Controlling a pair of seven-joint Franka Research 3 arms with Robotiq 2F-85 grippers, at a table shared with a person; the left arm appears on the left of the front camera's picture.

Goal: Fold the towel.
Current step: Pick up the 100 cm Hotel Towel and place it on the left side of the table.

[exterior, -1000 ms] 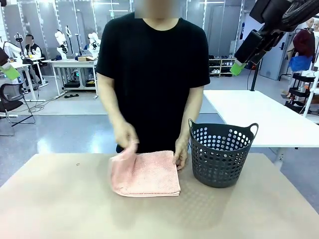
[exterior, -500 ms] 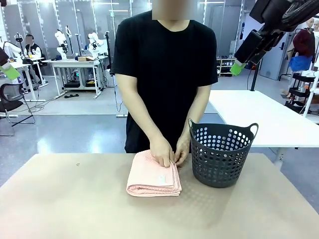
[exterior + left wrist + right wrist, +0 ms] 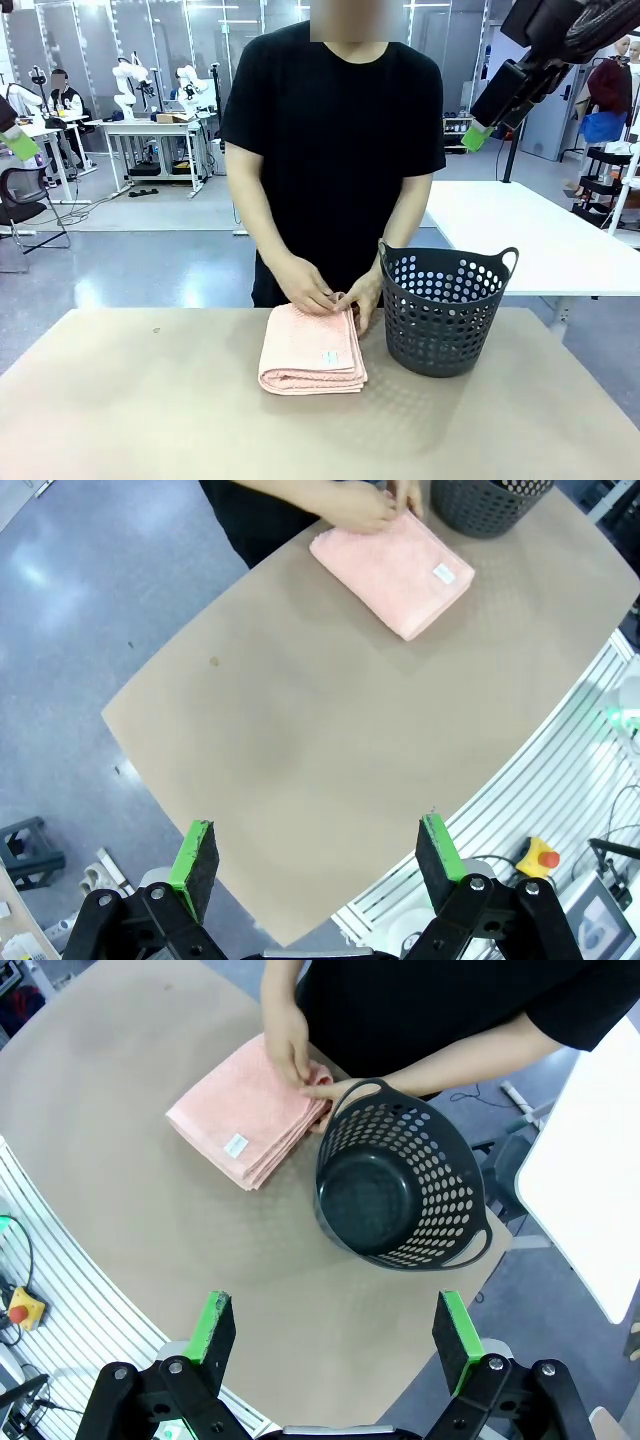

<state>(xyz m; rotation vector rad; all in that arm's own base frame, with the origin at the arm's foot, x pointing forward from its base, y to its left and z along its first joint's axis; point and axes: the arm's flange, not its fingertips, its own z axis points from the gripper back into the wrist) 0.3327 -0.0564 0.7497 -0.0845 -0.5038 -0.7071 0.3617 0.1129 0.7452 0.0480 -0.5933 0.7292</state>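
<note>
Towel (image 3: 313, 350) lies folded compact on table (image 3: 130, 400), just beside dark basket (image 3: 445, 310). Person's hands (image 3: 310, 292) pinch its far edge. Left fingers (image 3: 195, 865) and right fingers (image 3: 212, 1335) spread open, empty, high above. Risk: layers spring apart on release, stack skews.

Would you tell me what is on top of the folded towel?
The person's hands rest on the far edge of the towel; a white tag sits nearer the robot. The hands hide that edge.
</note>
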